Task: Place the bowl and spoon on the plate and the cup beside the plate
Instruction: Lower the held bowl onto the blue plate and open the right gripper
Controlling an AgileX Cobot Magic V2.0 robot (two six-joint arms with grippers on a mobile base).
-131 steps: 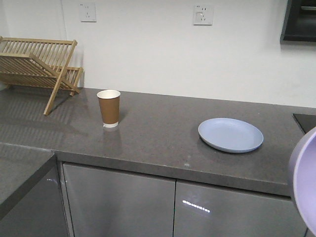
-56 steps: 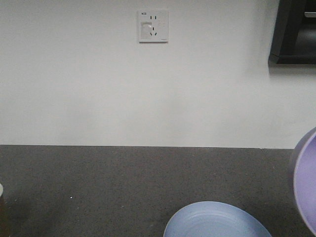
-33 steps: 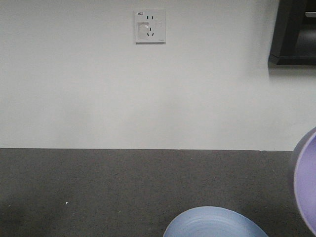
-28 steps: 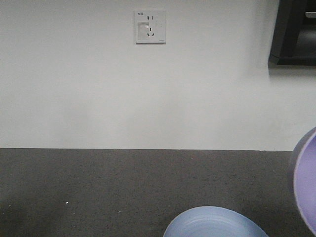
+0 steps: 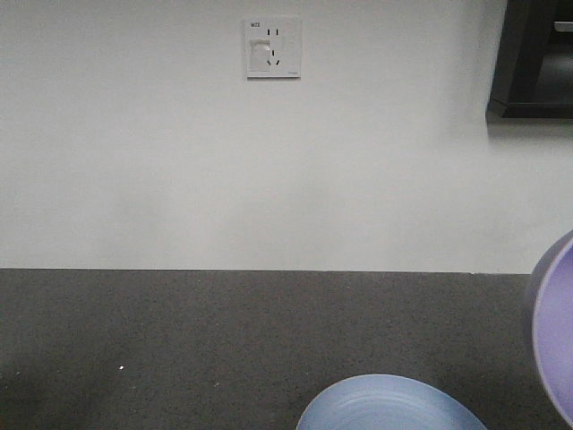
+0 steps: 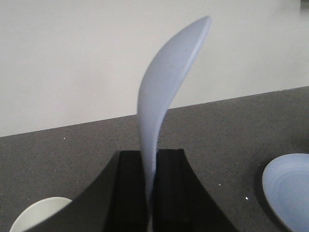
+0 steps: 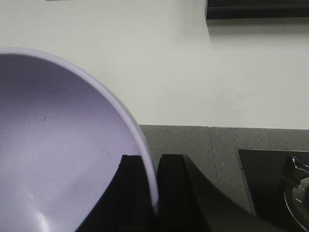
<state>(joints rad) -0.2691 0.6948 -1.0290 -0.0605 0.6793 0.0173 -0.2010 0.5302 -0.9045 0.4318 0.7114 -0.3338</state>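
My left gripper (image 6: 150,159) is shut on the handle of the pale blue spoon (image 6: 166,82), which stands upright above the dark counter. My right gripper (image 7: 150,164) is shut on the rim of the lavender bowl (image 7: 63,145), held tilted in the air; the bowl's edge (image 5: 553,327) shows at the right of the front view. The light blue plate (image 5: 389,408) lies on the counter at the bottom of the front view, and its rim (image 6: 287,191) shows at the right of the left wrist view. The cup's cream rim (image 6: 38,215) peeks in at that view's lower left.
A white wall with a socket (image 5: 273,47) rises behind the grey stone counter (image 5: 179,340). A dark cabinet (image 5: 533,58) hangs at the upper right. A black hob with a burner (image 7: 285,183) is set in the counter to the right.
Since 2.3 s ago the front view has closed in on the counter and plate; the cup and dish rack have left it. Over the last half second nothing has moved.
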